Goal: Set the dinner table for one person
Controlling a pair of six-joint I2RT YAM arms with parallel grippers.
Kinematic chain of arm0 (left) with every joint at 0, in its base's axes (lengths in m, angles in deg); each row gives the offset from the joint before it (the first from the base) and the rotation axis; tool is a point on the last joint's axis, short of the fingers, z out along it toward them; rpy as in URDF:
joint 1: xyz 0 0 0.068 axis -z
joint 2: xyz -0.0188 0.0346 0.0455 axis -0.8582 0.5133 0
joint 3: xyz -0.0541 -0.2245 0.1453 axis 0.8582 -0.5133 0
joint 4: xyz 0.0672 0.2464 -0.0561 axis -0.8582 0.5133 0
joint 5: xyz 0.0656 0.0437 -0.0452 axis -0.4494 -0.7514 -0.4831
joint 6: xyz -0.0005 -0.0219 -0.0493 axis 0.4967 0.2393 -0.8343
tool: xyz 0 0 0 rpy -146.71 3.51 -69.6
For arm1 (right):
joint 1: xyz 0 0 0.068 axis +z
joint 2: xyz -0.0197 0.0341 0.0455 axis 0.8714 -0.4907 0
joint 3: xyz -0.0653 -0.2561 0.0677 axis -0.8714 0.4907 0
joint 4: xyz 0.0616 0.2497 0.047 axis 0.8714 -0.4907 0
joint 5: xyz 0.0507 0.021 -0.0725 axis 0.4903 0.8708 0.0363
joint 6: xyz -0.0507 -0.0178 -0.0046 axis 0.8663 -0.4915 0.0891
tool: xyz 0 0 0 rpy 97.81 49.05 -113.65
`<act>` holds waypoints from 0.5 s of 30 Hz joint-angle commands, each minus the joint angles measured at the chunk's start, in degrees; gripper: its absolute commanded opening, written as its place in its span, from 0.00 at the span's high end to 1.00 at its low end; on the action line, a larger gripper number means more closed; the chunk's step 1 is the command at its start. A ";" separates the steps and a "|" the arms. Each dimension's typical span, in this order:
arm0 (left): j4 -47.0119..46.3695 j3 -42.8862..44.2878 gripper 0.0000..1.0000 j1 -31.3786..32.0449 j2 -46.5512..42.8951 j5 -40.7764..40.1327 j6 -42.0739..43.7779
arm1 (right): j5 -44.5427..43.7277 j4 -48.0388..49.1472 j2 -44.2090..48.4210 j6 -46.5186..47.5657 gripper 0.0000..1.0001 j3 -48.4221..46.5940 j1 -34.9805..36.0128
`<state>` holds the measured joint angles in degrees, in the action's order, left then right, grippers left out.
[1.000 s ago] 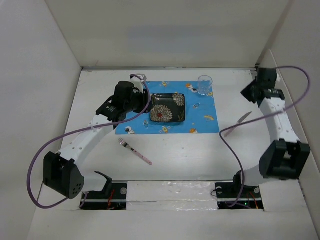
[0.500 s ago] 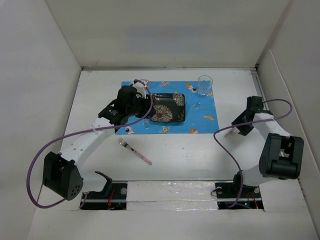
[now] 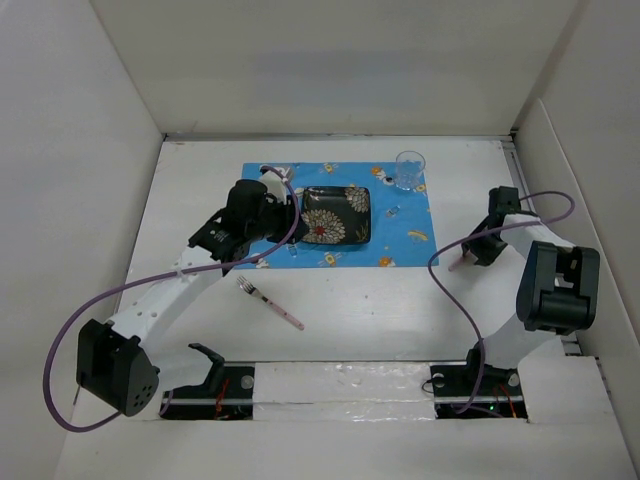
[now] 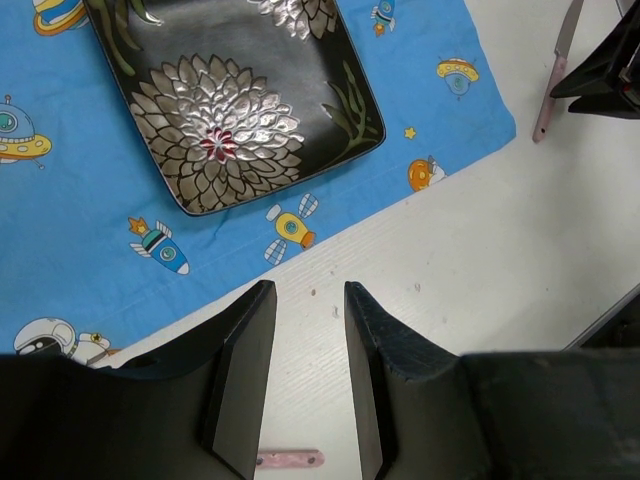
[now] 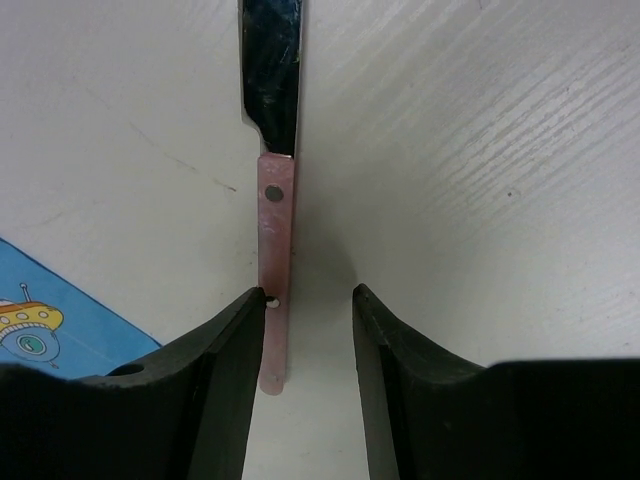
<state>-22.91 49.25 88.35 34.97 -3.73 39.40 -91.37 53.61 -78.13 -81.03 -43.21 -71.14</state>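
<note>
On the white dinner table (image 3: pixel 380 310) lies a blue space-print placemat (image 3: pixel 405 235) with a black floral plate (image 3: pixel 336 214) and a clear glass (image 3: pixel 409 170) on it. A pink-handled fork (image 3: pixel 270 303) lies near the front. My left gripper (image 3: pixel 288 222) hovers open and empty over the placemat's near edge (image 4: pixel 308 290), with the plate (image 4: pixel 235 110) ahead. A pink-handled knife (image 3: pixel 461 263) lies right of the placemat. My right gripper (image 3: pixel 487 243) is low and open over it (image 5: pixel 308 295). The knife handle (image 5: pixel 275 240) lies just inside the left finger (image 5: pixel 225 370).
White panels wall in the table on the left, back and right. Purple cables loop from both arms. The right arm's elbow (image 3: pixel 555 290) stands close to the right panel. The fork's handle end (image 4: pixel 288 459) shows below my left fingers.
The right arm came down from the back right corner to the knife and its jaws opened. The left arm drew back slightly toward the near left.
</note>
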 commanded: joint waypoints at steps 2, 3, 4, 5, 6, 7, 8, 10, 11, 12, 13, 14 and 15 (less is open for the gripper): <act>-2.28 -0.57 0.69 0.12 -2.09 0.74 -0.58 | -2.83 1.23 -1.67 1.46 0.56 -3.05 -0.29; -2.37 -0.48 0.69 0.12 -2.09 0.66 -0.58 | -2.92 1.23 -1.93 1.55 0.56 -3.05 -0.29; -2.37 -0.48 0.69 0.12 -2.00 0.66 -0.49 | -3.01 1.32 -1.93 1.55 0.59 -3.40 -0.29; -2.37 -0.48 0.69 0.12 -1.91 0.74 -0.49 | -2.84 1.23 -1.67 1.72 0.60 -3.57 -0.29; -2.45 -0.48 0.69 0.12 -1.83 0.66 -0.40 | -2.84 1.58 -1.58 1.81 0.60 -3.49 0.24; -2.54 -0.57 0.69 0.12 -1.82 0.57 -0.49 | -3.27 1.58 -1.58 1.90 0.60 -3.75 0.24; -2.63 -0.66 0.69 0.12 -1.65 0.57 -0.49 | -3.28 1.67 -1.93 1.98 0.60 -4.10 0.24; -2.81 -0.75 0.69 0.12 -1.39 0.74 -0.40 | -2.93 1.06 -2.89 2.60 0.62 -4.98 0.24; -2.72 -0.66 0.69 0.12 -1.30 0.83 -0.49 | -2.58 0.88 -3.25 2.69 0.62 -5.59 0.24; -2.72 -0.57 0.69 0.12 -1.12 0.74 -0.40 | -2.49 1.05 -2.81 2.78 0.62 -5.60 0.24; -2.81 -0.48 0.69 0.12 -0.95 0.57 -0.40 | -2.75 1.40 -2.38 2.52 0.62 -5.42 0.24; -2.72 -0.48 0.69 0.12 -0.86 0.66 -0.31 | -2.83 1.84 -2.02 2.51 0.60 -4.99 0.24; -2.72 -0.40 0.69 0.12 -0.68 0.57 -0.31 | -3.10 2.19 -2.19 2.60 0.58 -5.07 0.24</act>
<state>-23.15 49.05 88.35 34.95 -3.73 39.27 -92.70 53.98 -80.82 -79.44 -46.51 -71.07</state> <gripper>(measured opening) 0.309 0.411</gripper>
